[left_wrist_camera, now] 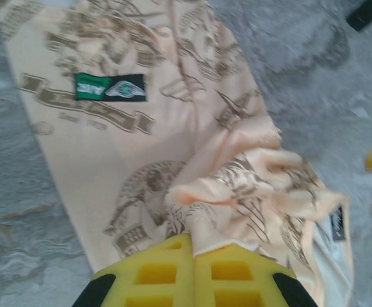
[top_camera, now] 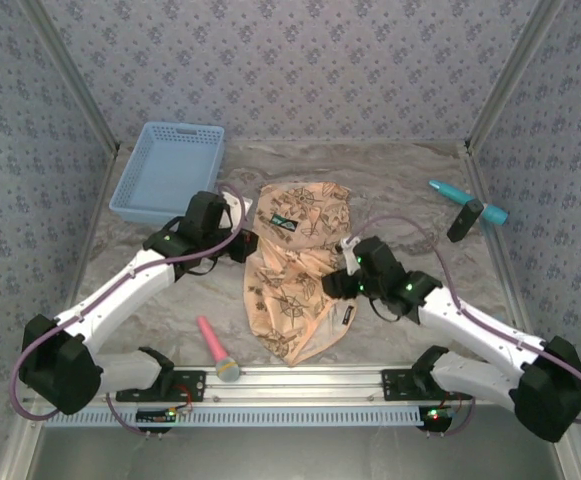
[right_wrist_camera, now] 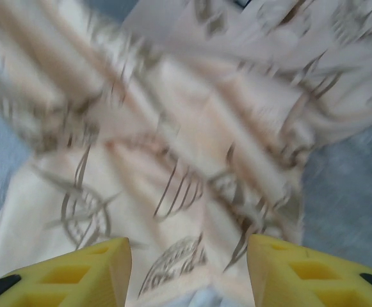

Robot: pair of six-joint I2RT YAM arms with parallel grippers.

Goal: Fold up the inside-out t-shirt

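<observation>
Table: the grey marbled table (top_camera: 420, 200) is carrying everything, with papered walls closing it in.
Shirt: the peach-tan cloth t-shirt (top_camera: 295, 270) with dark brown compass and wing prints is lying as a long, rumpled strip down the middle of the table, between the two arms, its lower end nearing the front rail.
Basket: the light blue slotted plastic basket (top_camera: 185, 128) is sitting at the far left, apart from the shirt and out of the working space.
Left gripper: the left gripper (left_wrist_camera: 192, 256) is pressing its yellow fingers together on a bunched fold at the shirt's left edge, likely anchoring or lifting that side.
Right gripper: the right gripper (right_wrist_camera: 189, 256) is hanging half open over the cloth, holding nothing, probably lining up a grab; this view is blurring.
Strays: a teal rod-shaped tool (top_camera: 467, 201) and a pink stick-shaped tool (top_camera: 217, 350) are lying clear of the shirt.
Label: the green and black sewn label (left_wrist_camera: 111, 87) is facing up, suggesting the printed side is outward.
</observation>
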